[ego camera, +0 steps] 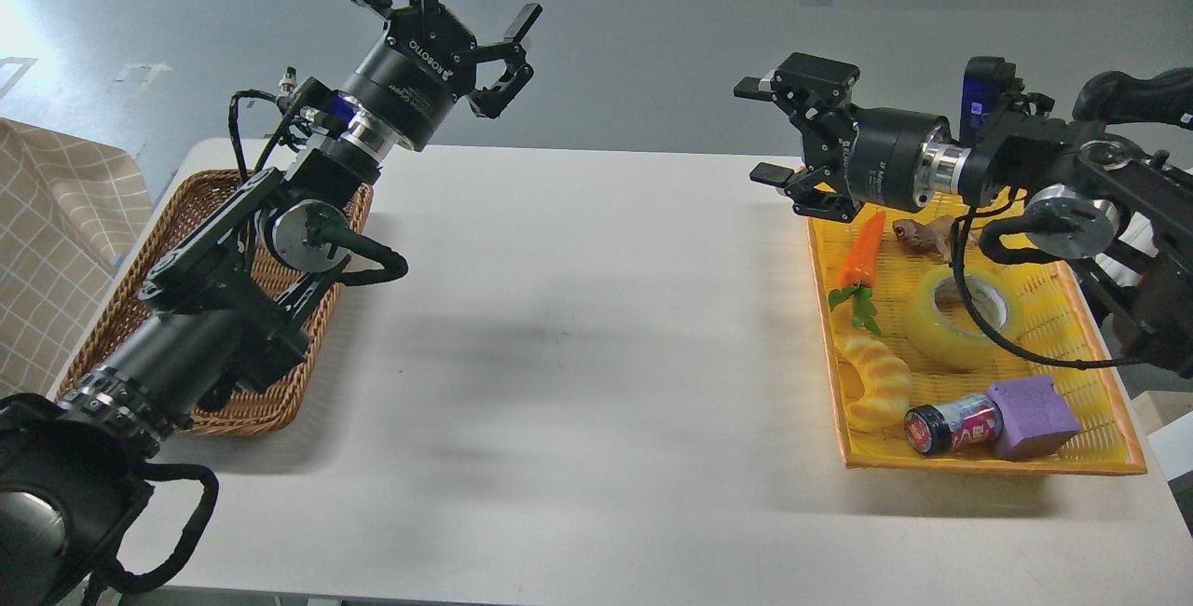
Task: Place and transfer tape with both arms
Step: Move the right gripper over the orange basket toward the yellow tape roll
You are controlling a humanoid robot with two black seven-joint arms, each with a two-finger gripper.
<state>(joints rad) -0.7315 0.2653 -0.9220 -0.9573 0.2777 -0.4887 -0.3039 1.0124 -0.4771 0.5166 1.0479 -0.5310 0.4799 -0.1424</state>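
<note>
The tape (960, 322), a glossy translucent yellow roll with a pale core, lies flat in the yellow basket (1114, 420) at the right. A black cable of my right arm crosses over it. My right gripper (778, 135) is open and empty. It points left, level, above the basket's far left corner, well above and left of the tape. My left gripper (447, 5) is open and empty. It is raised high over the far part of the table, beyond and to the right of the brown wicker basket (238, 406) at the left.
The yellow basket also holds a toy carrot (859, 256), a pale yellow croissant toy (876, 382), a small can (951, 427), a purple block (1033, 415) and a brown piece (923, 235). A checked cloth (56, 252) hangs at the far left. The white table (578, 336) lies between the baskets.
</note>
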